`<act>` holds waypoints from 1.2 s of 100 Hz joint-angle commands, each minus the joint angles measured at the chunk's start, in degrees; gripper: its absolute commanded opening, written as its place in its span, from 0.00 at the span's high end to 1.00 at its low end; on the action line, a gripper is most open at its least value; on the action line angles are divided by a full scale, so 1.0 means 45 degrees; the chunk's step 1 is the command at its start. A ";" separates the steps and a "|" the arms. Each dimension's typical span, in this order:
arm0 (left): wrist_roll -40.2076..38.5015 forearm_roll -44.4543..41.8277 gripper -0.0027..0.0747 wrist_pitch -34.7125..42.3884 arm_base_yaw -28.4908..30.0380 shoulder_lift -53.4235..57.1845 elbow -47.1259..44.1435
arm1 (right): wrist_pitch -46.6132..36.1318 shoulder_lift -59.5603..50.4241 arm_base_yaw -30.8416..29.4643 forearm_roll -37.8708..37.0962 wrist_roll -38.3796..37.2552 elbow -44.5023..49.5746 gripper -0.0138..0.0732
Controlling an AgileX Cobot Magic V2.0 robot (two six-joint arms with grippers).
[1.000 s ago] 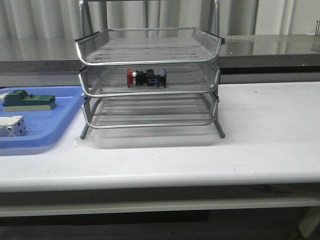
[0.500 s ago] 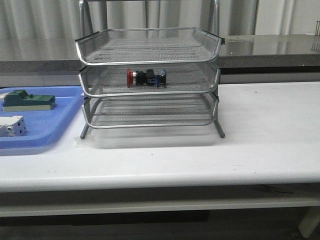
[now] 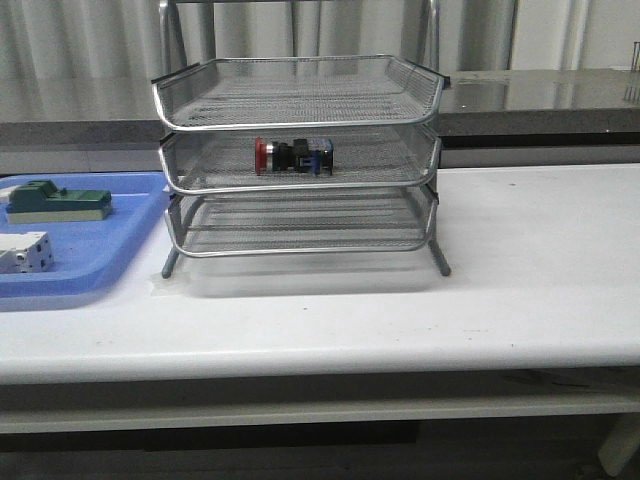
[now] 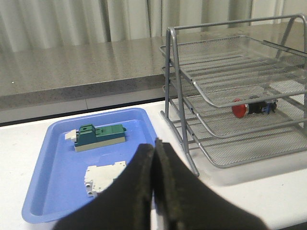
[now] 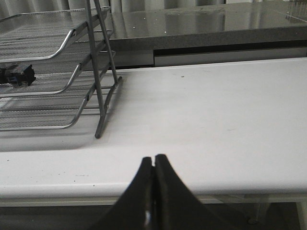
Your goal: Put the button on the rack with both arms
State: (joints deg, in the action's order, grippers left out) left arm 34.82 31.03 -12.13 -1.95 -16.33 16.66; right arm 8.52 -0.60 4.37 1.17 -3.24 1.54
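Spanning most of the front view was the white table (image 3: 520, 290), w/ the rack (image 3: 297, 105) set toward its back edge, left of centre, legs on the tabletop. Rack had three wire-mesh tiers stacked one over another, all pushed in and roughly flush at the front. Blue tray (image 3: 110, 255) lay flat at the table's left edge, just beside the rack's left legs, not clearly touching them.

Button (image 3: 292, 156) lay on its side in the middle tier, near that tier's front rim and about centred across its width; red cap toward the table's left edge, blue end toward the right. Seen also thru the mesh from the left wrist cam, resting on the tier floor.

In the tray: green block (image 3: 58, 200) toward its back edge, white-grey block (image 3: 22, 251) nearer the front edge; the two apart.

Left gripper (image 4: 154, 158) was held back in front of the table, out of the front view, fingers pressed together tip to tip, nothing between them. Right gripper (image 5: 153, 165) was held back short of the table's front edge, out of the front view, right of the rack, fingers likewise closed tight, empty. Both well apart from rack and button.
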 commanded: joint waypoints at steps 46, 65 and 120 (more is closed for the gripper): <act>-0.6808 -0.6895 0.99 0.1520 0.0007 0.2548 -0.1565 | -0.1103 -0.0194 -0.0076 -0.0069 0.0026 -0.0202 0.92; -0.7654 -0.7490 0.99 0.2063 0.0007 0.3748 -0.2669 | -0.1103 -0.0194 -0.0076 -0.0069 0.0026 -0.0202 0.92; -0.7737 -0.7482 0.99 0.4002 0.0007 0.4109 -0.4316 | -0.1103 -0.0194 -0.0076 -0.0069 0.0026 -0.0202 0.92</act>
State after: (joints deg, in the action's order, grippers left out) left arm 0.66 -2.71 0.83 -1.95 0.24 -0.04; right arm 8.52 -0.60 4.37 1.17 -3.24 1.54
